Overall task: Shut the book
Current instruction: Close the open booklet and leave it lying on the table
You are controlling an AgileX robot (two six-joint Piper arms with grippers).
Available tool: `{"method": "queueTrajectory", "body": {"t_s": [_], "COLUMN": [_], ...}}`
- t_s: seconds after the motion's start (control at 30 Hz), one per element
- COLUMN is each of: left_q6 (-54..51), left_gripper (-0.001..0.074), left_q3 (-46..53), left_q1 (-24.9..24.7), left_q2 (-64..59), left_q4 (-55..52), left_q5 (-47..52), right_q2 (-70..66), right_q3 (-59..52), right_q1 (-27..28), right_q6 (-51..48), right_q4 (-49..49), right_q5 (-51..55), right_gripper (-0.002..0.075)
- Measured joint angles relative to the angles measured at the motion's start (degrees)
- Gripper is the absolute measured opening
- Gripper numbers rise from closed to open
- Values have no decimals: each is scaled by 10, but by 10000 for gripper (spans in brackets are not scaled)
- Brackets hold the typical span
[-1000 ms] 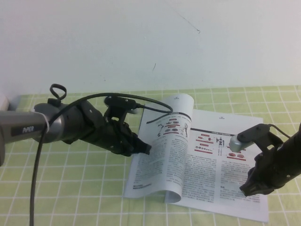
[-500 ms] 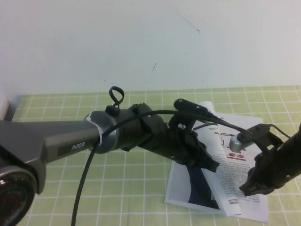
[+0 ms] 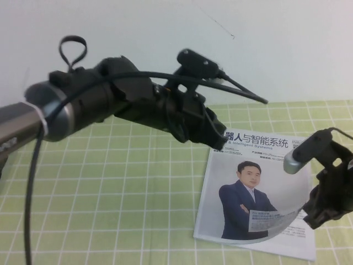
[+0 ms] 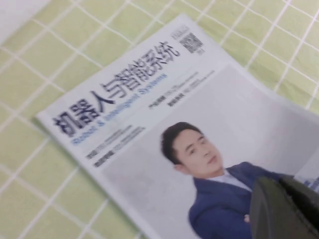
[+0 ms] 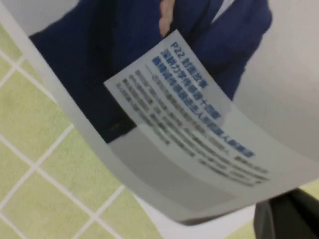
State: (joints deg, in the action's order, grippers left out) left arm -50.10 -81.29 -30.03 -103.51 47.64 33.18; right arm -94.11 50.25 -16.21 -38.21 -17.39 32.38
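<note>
My left end effector hangs over the far left corner of the book, and I cannot tell how far open it is. The book lies on the green checked table toward my right side, cover up, showing 1 man in a blue suit. The cover's near right corner curls upward just beside my right end effector, and I cannot tell its opening either.

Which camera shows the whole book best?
High view: most of the book is visible, with the left tool near its far left corner and the right tool at its right edge. Left wrist shows title and face; right wrist only the curled lower edge.
</note>
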Motion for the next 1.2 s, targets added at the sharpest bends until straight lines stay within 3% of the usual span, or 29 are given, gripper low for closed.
{"method": "queueTrajectory", "body": {"t_s": [0.27,0.5,0.77,1.03,1.2], "left_q6": [221,275,269,263,261], "left_gripper": [-4,-4,-4,-4,-4], "left_q3": [0,32,220,448,524], "left_q1": [86,135,133,133,133], "left_q2": [126,254,420,570,647], "left_q4": [-229,-278,-277,-272,-267], "left_q5": [45,28,-51,-179,-242], "right_q2": [177,347,508,677,757], "right_q3": [-1,-4,-54,-196,-237], "right_q1": [0,0,0,0,0], "right_q6": [126,161,162,211,249], "right_q4": [181,206,181,178,162], "right_q5": [89,112,99,65,71], "right_gripper": [-1,-1,-1,-1,-1]}}
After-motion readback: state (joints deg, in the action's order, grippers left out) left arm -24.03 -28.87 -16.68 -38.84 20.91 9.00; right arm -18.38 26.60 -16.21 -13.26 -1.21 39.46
